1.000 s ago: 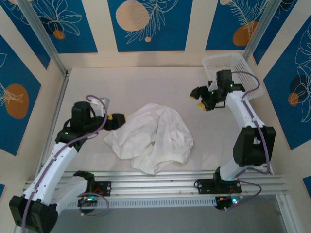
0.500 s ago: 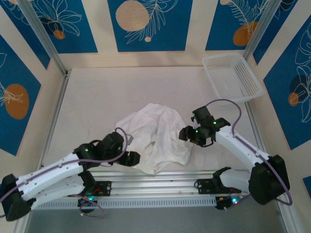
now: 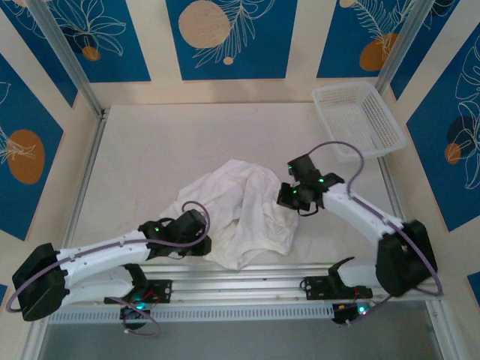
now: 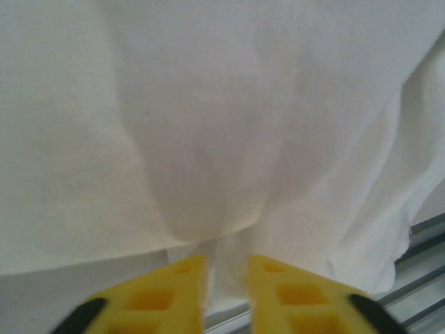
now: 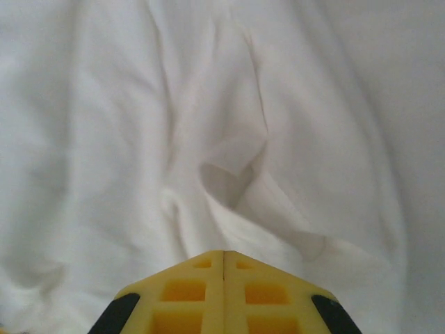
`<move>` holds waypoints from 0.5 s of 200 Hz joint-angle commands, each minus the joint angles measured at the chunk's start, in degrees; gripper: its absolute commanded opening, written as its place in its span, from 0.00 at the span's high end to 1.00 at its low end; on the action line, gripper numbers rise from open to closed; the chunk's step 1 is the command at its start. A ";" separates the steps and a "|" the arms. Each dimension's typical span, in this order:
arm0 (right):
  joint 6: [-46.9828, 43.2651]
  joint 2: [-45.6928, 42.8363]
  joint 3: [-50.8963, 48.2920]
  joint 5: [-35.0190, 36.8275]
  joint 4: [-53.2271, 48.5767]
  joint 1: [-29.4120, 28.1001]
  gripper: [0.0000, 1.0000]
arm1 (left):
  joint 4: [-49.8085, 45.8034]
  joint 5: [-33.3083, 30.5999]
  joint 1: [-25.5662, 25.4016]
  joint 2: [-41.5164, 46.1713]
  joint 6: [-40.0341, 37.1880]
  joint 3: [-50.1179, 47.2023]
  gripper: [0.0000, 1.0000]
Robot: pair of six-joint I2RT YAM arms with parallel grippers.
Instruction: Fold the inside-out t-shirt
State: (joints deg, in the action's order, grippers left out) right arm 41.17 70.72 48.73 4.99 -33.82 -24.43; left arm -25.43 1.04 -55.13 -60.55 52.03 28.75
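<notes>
L gripper (image 4: 228, 263) sits at the t-shirt (image 3: 240, 206) edge farthest from the basket (image 3: 360, 120), low over the counter (image 3: 165, 142). Its jaws are drawn to a narrow slot w/ white cloth showing in the slot, so it reads as closing on the shirt's border, tho which border I can't tell. R gripper (image 5: 223, 254) is over the shirt edge that faces the basket, clenched w/ jaws meeting flush. No fold of the cloth shows between its tips, so it looks like a bare close, not a pinch on a thin fold. Shirt itself is a crumpled white heap on the counter, well apart from the basket, on the side toward the arm bases; no sleeve or collar is clear enough to name. Why placed this way, imo: two grips on opposite edges would give the arms something to pull apart, so the heap can be lifted & spread flat before any fold is made, since thin soft cloth won't flatten from one point. Basket is off to the side & not involved. Task looks early: nothing flat, nothing folded yet. Risk: a pinch of only one layer, or of several bunched layers, would leave the shirt twisted once spread.
</notes>
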 commanded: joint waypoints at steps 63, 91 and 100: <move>1.48 -10.17 -3.64 -9.08 0.41 7.51 0.91 | -0.42 -0.25 2.66 -1.55 2.30 -2.42 0.75; -1.67 -2.85 -1.84 -7.12 -1.74 2.67 0.59 | -0.82 -1.56 3.14 1.43 3.47 -3.16 0.65; -1.86 -0.26 -0.72 -5.18 -2.72 1.02 0.53 | -1.30 -1.48 3.40 1.78 3.64 -3.35 0.64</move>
State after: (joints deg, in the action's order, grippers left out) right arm 42.37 65.69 46.02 -0.69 -33.12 -19.94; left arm -24.80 1.21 -52.84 -60.60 54.15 26.28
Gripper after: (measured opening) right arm 0.404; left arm 0.348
